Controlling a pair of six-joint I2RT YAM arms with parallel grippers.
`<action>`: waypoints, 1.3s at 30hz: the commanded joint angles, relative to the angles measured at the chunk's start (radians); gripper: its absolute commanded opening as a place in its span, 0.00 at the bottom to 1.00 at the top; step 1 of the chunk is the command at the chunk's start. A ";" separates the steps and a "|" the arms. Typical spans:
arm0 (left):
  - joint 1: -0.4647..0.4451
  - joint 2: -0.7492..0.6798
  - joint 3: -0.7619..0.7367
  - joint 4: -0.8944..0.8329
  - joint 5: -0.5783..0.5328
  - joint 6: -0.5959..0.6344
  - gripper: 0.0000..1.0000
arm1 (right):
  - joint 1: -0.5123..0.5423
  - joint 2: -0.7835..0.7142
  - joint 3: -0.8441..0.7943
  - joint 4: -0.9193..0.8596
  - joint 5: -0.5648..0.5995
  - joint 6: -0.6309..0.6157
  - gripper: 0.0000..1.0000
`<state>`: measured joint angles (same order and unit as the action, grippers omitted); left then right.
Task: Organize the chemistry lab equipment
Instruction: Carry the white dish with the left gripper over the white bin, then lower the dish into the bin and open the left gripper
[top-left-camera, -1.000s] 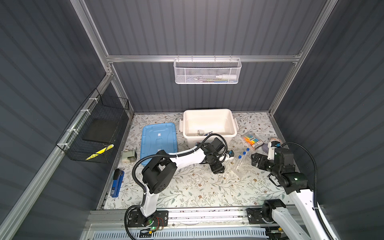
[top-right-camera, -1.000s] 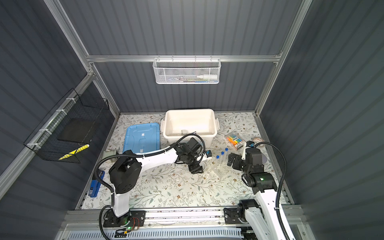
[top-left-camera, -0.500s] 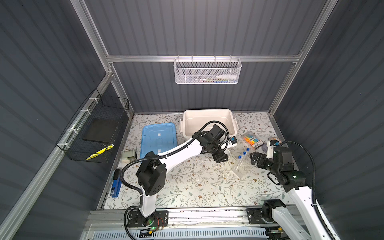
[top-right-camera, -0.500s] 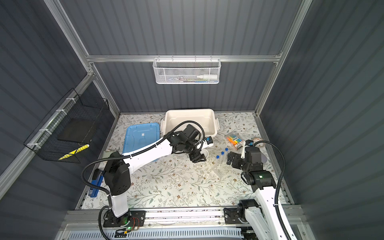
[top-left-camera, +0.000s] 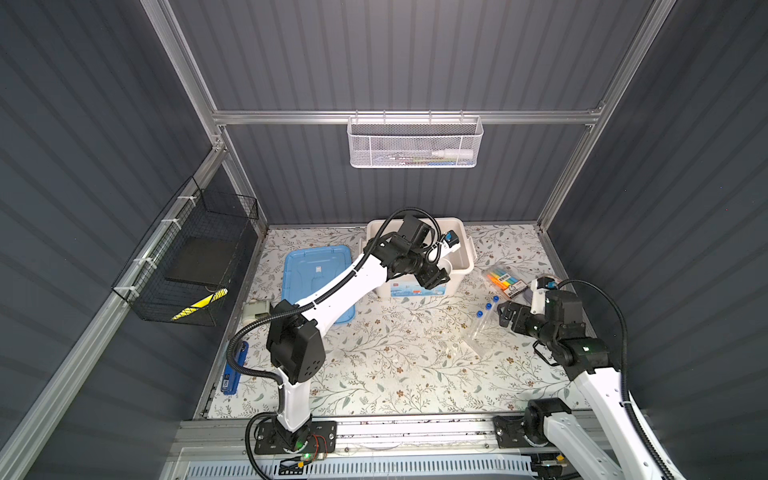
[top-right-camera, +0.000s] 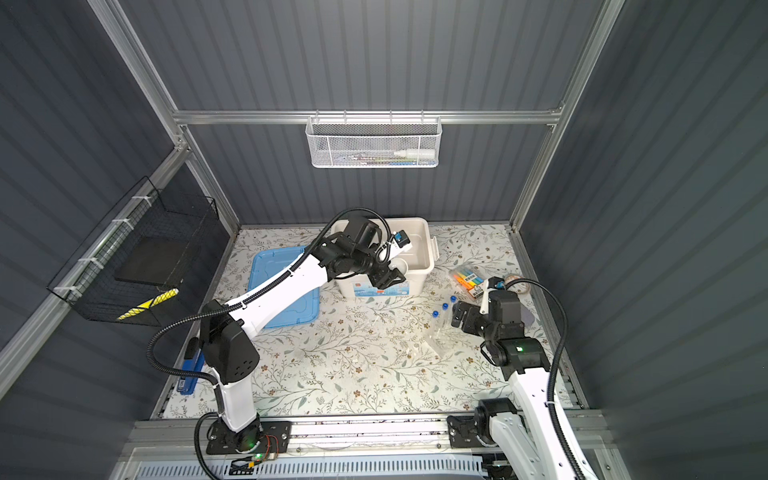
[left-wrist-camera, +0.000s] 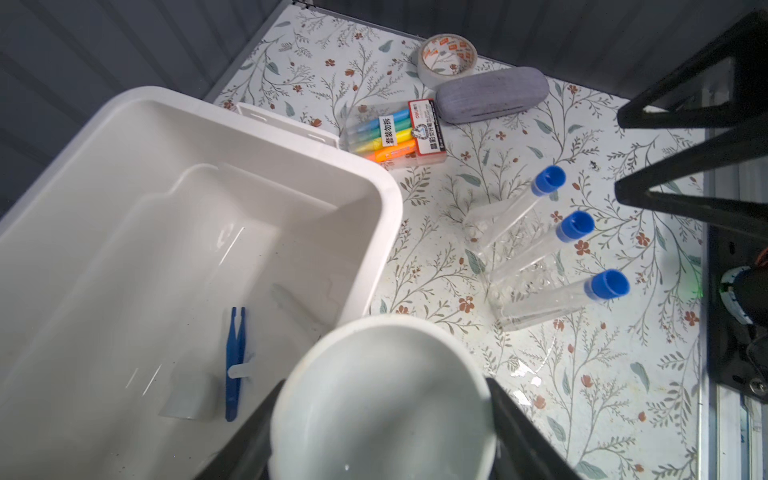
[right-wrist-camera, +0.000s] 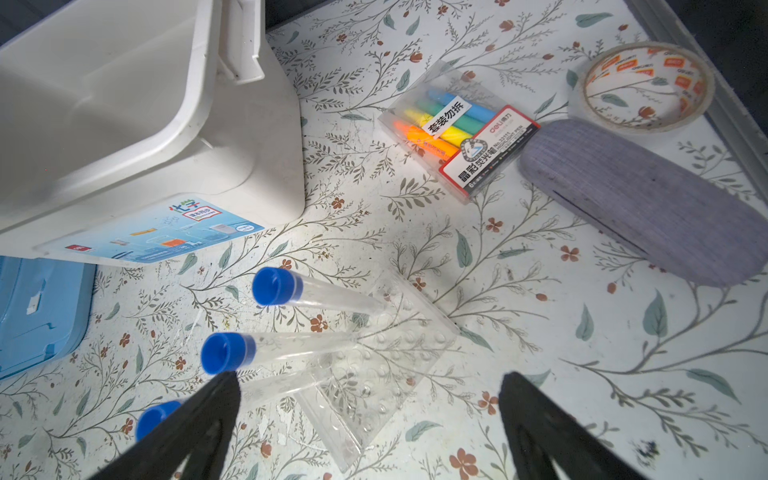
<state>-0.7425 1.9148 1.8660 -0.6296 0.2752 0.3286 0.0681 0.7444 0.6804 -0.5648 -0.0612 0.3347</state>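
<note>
Currently, the left tool (left-wrist-camera: 380, 415) is pinching a small white dish (left-wrist-camera: 374, 374), with one black finger pressing on each side of its outer wall and the mouth facing up. In both top views this tool (top-left-camera: 434, 274) is holding the dish over the near right corner of the white bin (top-right-camera: 419, 266), partly above the inside of the bin and partly above its rim.

Inside the bin (left-wrist-camera: 124, 208), the dark blue tweezers (left-wrist-camera: 235, 361) are lying flat on the bottom. A small clear glassware piece (left-wrist-camera: 189, 395) is sitting just beside them.

The right tool (right-wrist-camera: 370, 380) is hovering with its fingers spread wide and gripping nothing. In a top view it (top-left-camera: 509, 318) is facing the clear plastic rack (right-wrist-camera: 374, 374), which is lying on the counter (top-left-camera: 415, 374) to the right of the bin. Three blue-capped tubes (left-wrist-camera: 552, 245) are resting at a slant with their lower ends in the rack and their caps pointing away from it. One finger of the right tool is partly covering the cap of the nearest tube.

Behind the rack, the pack of coloured markers (right-wrist-camera: 457, 129), a tape roll (right-wrist-camera: 644, 83) and a grey case (right-wrist-camera: 644, 208) are lying near one another on the counter. A blue lid (top-left-camera: 318, 282) is lying to the left of the bin.
</note>
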 joint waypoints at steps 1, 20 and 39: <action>0.037 0.059 0.064 0.017 0.033 -0.040 0.59 | -0.003 0.008 0.018 0.025 -0.012 -0.006 0.99; 0.181 0.459 0.378 -0.069 0.047 -0.166 0.62 | -0.004 0.030 0.021 0.056 -0.012 -0.017 0.99; 0.184 0.522 0.319 -0.019 0.144 -0.229 0.69 | -0.010 0.168 0.130 0.099 -0.031 -0.076 0.99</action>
<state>-0.5571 2.4371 2.2169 -0.6346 0.3805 0.1329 0.0639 0.8963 0.7670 -0.4847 -0.0788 0.2836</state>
